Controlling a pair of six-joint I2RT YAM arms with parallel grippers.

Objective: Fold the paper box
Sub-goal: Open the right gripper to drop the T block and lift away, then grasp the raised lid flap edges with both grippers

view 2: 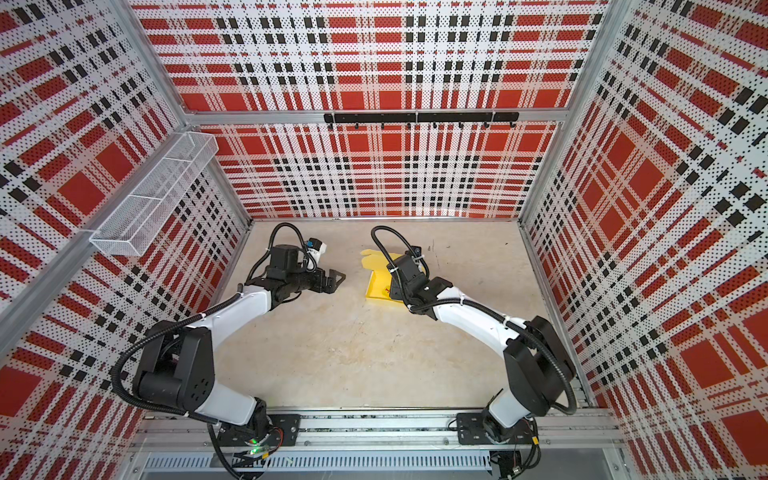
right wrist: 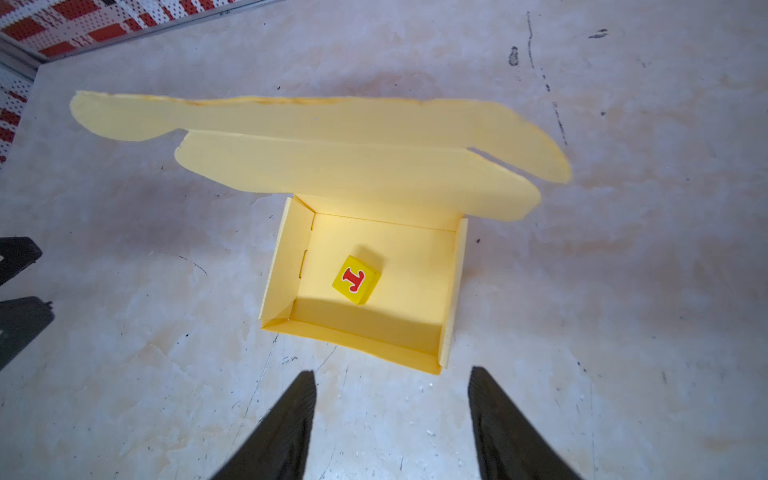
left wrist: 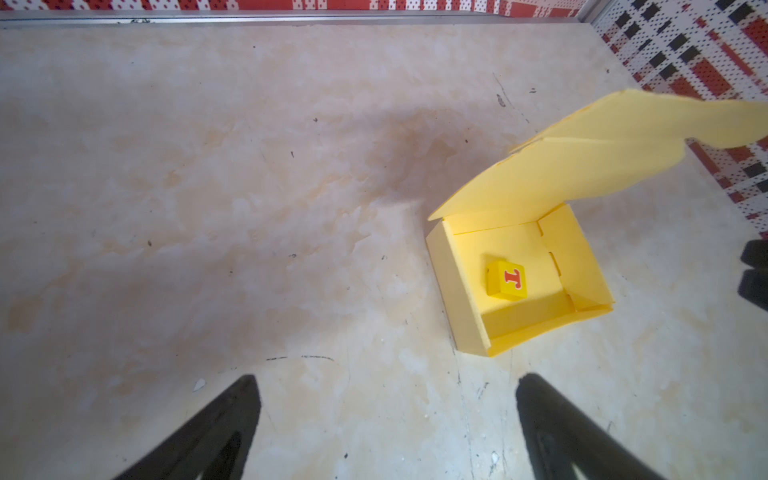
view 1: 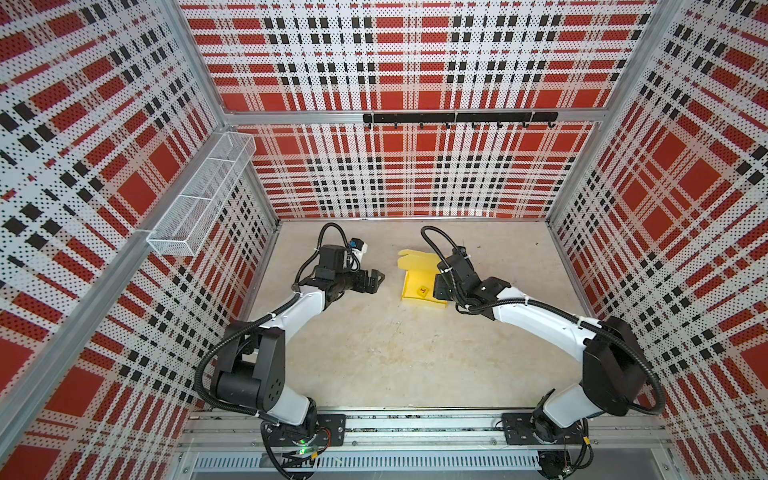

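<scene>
Yellow paper box, lid raised, on counter just before right hand, parted, empty, left hand beside, spread wide, empty

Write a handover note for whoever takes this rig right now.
Left gripper: open, empty, clear of the box, off to its left in both top views.
Right gripper: open, empty, close to the box's near wall.
Paper box: on the table, with a small yellow cube inside.
Done: base and side walls folded up.
Left to do: the lid stands open, flaps untucked; fold it down and tuck them in.
</scene>
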